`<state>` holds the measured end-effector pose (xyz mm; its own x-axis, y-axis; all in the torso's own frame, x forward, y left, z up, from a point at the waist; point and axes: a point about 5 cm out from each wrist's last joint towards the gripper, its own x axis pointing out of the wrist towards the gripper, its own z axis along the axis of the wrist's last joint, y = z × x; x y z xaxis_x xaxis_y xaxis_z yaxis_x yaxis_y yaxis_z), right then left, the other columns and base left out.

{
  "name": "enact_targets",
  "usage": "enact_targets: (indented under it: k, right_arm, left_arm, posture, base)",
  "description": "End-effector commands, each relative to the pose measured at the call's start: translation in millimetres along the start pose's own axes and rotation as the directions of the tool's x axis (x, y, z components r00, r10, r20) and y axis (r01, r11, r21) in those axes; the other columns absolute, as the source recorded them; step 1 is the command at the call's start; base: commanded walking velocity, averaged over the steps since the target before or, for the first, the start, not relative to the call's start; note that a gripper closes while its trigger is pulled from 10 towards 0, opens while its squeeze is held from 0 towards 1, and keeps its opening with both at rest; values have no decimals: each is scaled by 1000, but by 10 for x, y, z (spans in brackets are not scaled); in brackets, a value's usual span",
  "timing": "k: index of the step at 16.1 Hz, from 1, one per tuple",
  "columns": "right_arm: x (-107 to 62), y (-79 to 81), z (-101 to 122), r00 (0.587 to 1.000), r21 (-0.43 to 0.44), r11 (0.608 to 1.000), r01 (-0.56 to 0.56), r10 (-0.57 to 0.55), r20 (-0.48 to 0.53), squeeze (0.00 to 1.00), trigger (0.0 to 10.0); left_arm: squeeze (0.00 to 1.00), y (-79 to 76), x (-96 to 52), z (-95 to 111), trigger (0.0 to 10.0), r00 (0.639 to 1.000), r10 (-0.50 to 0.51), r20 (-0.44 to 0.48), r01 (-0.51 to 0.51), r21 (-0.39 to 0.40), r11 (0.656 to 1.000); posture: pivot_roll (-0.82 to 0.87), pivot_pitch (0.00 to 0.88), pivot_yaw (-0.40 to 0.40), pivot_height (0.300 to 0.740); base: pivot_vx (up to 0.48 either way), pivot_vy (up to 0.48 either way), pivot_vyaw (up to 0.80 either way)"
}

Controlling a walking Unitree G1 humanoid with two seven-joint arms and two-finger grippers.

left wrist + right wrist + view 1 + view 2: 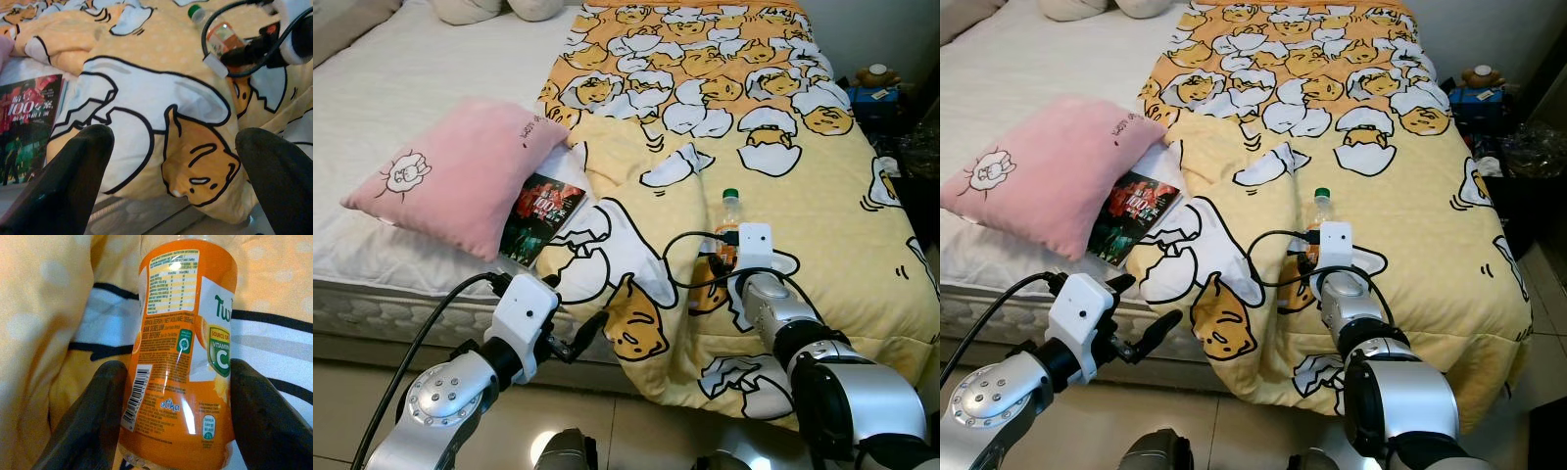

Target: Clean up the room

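Note:
An orange juice bottle (729, 217) with a green cap lies on the yellow egg-print duvet (773, 127), near the bed's front edge. My right gripper (178, 401) reaches over the duvet's edge and is shut on the bottle (181, 333). In the right wrist view one black finger (93, 416) presses each side of the label. My left gripper (582, 338) hangs open in front of the mattress edge, left of the bottle, holding nothing. Its wrist view looks at the duvet fold (161, 112) and the bottle (220, 34) beyond.
A pink pillow (460, 176) lies on the white mattress (401, 88), with a dark magazine (540, 217) against its right edge, partly under the pillow. A small teddy bear (876, 74) sits on a blue box right of the bed. Tiled floor (636, 421) lies below me.

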<state>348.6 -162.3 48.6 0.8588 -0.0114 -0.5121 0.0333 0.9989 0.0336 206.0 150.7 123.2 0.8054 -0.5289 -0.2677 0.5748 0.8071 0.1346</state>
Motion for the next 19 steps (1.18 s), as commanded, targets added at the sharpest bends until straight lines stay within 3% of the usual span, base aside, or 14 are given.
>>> enact_targets:
  k: [1,3,6,8,11,12,15,17,19]
  right_arm:
    - [-6,-36,7,999,31,999,29,-30,34,0,0]
    - [-9,-45,102,993,32,999,43,-46,106,0,0]
    - [-20,-25,281,975,-15,999,48,-44,217,0,0]
    - [-63,2,382,940,-35,998,49,-34,339,0,0]
    - [-182,-31,484,865,-66,996,62,-21,502,0,0]
    - [-243,-65,492,840,-63,995,73,-27,541,0,0]
    - [-389,-100,315,823,-95,993,72,-6,568,0,0]
    - [-504,-172,-24,842,-121,986,111,-29,538,0,0]
    - [-585,-231,-264,867,-143,983,117,-30,498,0,0]
  left_arm:
    - [0,-3,36,-9,10000,1000,-4,0,4,15,1000]
    - [0,-9,94,-44,10000,1000,3,-1,-3,17,1000]
    - [0,127,169,-114,10000,992,127,0,-127,-33,991]
    - [0,427,164,-282,10000,956,292,-29,-293,-146,945]
    - [0,678,308,-232,10000,905,425,9,-414,-205,887]
    - [0,701,389,-186,10000,900,435,30,-421,-202,884]
    - [0,673,585,-31,10000,904,415,102,-394,-178,902]
    - [0,496,688,61,10000,943,290,165,-287,-48,957]
    - [0,393,704,54,10000,944,279,179,-265,-96,959]
  posture:
    - [248,78,27,710]
    - [233,58,13,710]
    - [209,28,-6,710]
    - [177,0,-24,710]
    - [103,0,-20,710]
    - [79,0,-27,710]
    - [36,0,-25,710]
    - [14,0,-22,710]
    - [-10,0,-9,710]
  base:
    - [0,0,0]
    - [0,0,0]
    - [0,0,0]
    - [0,0,0]
    - [0,0,0]
    - [0,0,0]
    - [0,0,0]
    - [0,0,0]
    - [0,0,0]
